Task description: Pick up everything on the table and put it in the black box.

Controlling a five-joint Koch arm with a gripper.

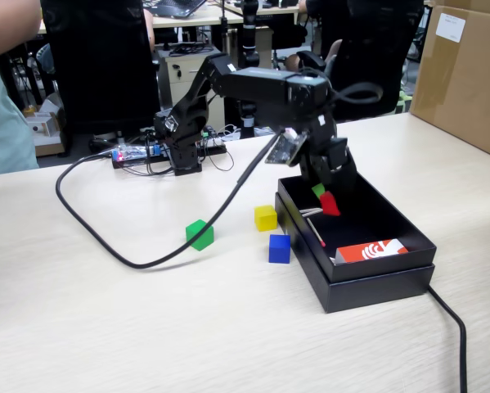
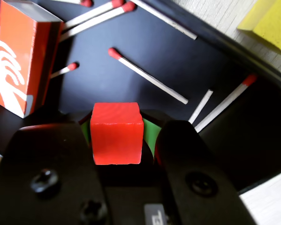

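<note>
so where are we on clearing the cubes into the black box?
Done: no cube visibly lies in the black box yet. In hand: the gripper holds the red cube above the box interior. Left: the green cube, yellow cube and blue cube sit on the table.

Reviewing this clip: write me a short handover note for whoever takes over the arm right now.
Gripper: shut on the red cube, held over the inside of the black box. Not yet let go.
Box already holds matchsticks and a red-and-white matchbox; no cube visibly lies in it.
On the table, outside the box: green cube furthest from it, yellow cube and blue cube close to its wall.
Done: red cube picked and carried to the box.
Left: drop the red one, then fetch yellow, blue and green.
</note>
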